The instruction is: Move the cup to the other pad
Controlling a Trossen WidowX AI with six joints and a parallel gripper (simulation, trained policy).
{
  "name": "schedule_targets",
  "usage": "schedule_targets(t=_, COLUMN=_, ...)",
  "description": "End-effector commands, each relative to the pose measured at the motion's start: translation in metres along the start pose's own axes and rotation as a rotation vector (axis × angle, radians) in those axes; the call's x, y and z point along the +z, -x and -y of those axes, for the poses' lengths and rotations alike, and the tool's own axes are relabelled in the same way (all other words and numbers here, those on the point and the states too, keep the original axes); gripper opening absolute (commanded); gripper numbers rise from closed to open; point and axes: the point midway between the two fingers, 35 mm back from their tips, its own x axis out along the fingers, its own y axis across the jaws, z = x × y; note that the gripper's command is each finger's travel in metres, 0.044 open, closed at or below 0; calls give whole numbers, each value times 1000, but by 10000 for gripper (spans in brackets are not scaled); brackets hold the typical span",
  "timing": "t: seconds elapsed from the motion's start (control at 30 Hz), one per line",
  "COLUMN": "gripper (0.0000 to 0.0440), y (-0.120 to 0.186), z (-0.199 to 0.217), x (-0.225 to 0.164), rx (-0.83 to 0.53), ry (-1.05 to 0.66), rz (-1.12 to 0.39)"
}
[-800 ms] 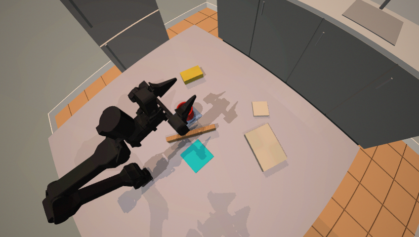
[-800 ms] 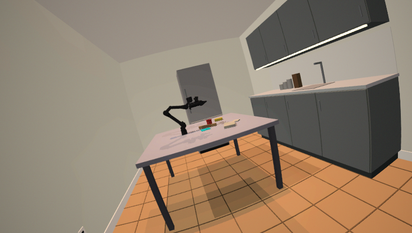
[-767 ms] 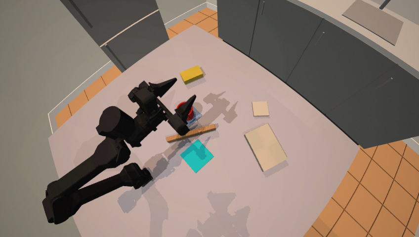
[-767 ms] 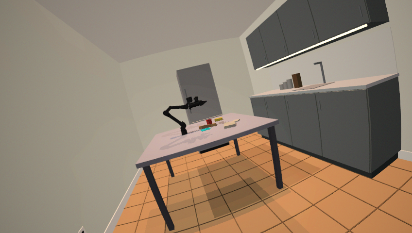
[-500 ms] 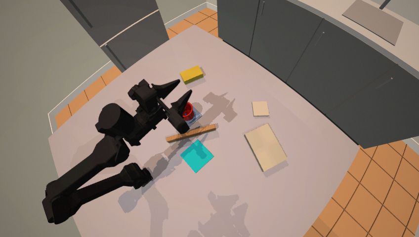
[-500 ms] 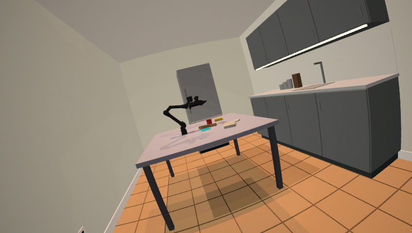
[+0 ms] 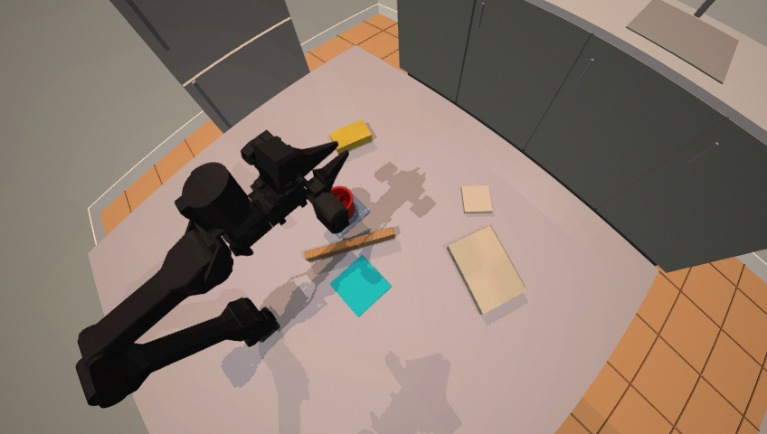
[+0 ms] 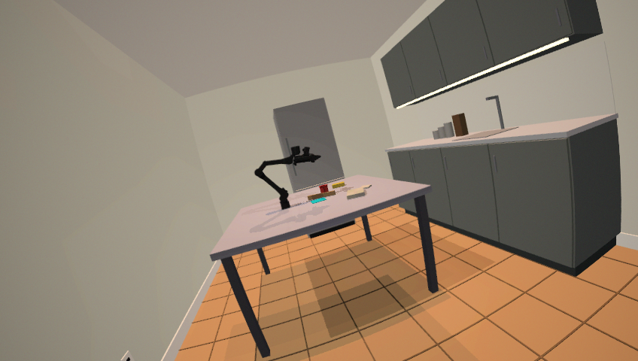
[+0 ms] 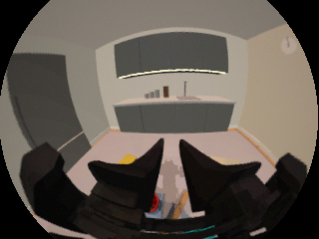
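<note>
Your gripper [image 7: 343, 147] [image 8: 319, 156] [image 9: 171, 141] hangs above the table, fingers narrowly parted, nothing between. Red cup [image 7: 343, 200] [image 8: 323, 189] [image 9: 154, 202]: upright on the blue-grey pad [image 7: 359, 213] [image 9: 159, 211], top view; bar [image 7: 349, 244] [image 8: 321, 195] [image 9: 180, 204] at six o'clock, then cyan pad [image 7: 360, 286] [image 8: 318, 201]. Descending this narrow could knock it, spilling marbles.

The fingers [image 7: 343, 147] [image 8: 319, 156] have drawn closer together; a gap remains.
</note>
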Motion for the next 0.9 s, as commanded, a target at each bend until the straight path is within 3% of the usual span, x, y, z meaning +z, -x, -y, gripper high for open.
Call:
schedule_targets(t=0.0, gripper=124, y=-5, z=-4, x=2, rx=4, ry=-38, rz=-37)
schedule_targets(t=0.87, gripper=115, y=-30, z=-32, x=-6, rx=-9, ry=-303, rz=-347)
